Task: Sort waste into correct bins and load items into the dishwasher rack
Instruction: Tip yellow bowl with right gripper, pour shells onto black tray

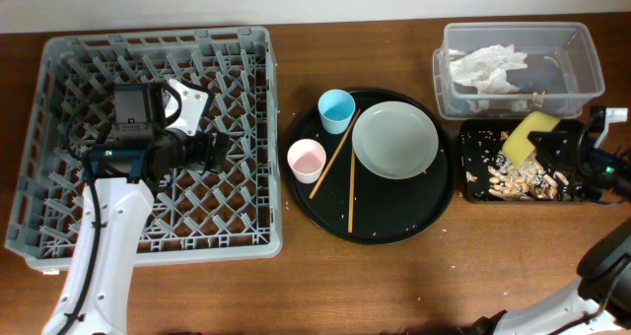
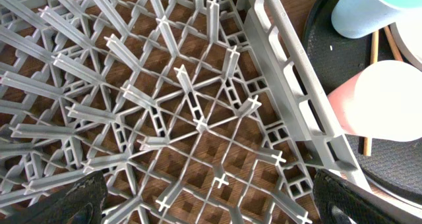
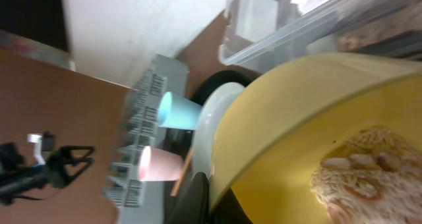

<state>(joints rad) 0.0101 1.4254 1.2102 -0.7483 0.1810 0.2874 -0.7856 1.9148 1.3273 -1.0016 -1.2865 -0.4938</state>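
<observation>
Yellow bowl (image 3: 283, 118) cut off, apparently tilted.

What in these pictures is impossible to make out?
Right wrist view: the yellow bowl fills much of the blurred frame, hiding whatever lies beneath it.
Left wrist view: the pink cup and blue cup are cut off by the frame's edges.
Overhead: the left gripper has its fingertips lost against its dark body over the dishwasher rack.
Overhead: what lies under the napkins in the clear tub is hidden.
</observation>
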